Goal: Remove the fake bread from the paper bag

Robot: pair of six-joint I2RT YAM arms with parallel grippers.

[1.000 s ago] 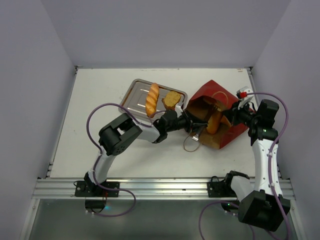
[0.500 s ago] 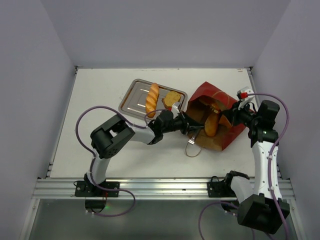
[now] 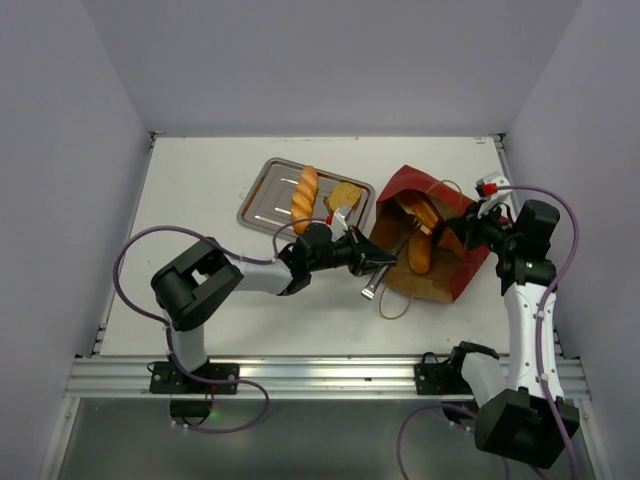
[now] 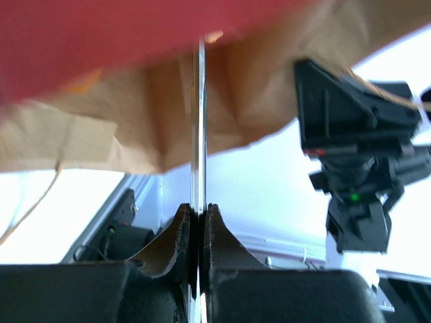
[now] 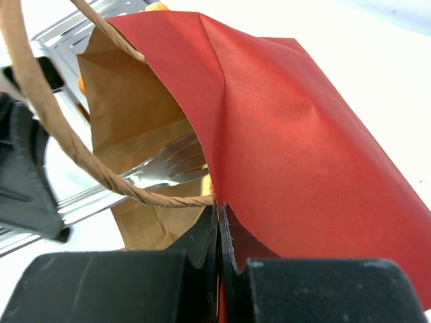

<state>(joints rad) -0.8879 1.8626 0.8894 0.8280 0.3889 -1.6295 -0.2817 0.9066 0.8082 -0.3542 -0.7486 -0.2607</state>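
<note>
The dark-red paper bag (image 3: 452, 272) lies on its side with its tan mouth toward the left arm. Two golden loaves of fake bread (image 3: 422, 250) show inside it. My right gripper (image 3: 465, 226) is shut on the bag's upper edge (image 5: 303, 134), pinching the red paper beside a twine handle (image 5: 60, 128). My left gripper (image 3: 385, 262) sits at the bag's mouth, shut on the handle of a metal fork (image 4: 199, 134). The fork's tines (image 5: 176, 161) reach into the bag. A baguette-like loaf (image 3: 305, 198) and a toast slice (image 3: 345, 196) lie on the steel tray (image 3: 262, 205).
The tray sits just left of the bag, behind my left wrist. A loose twine handle (image 3: 395, 305) loops onto the table in front of the bag. The right wall stands close behind my right arm (image 3: 525, 300).
My left gripper has closed on the fork. The left arm's elbow has swung out to the left while its gripper stayed at the bag's mouth. The right gripper keeps its hold.
</note>
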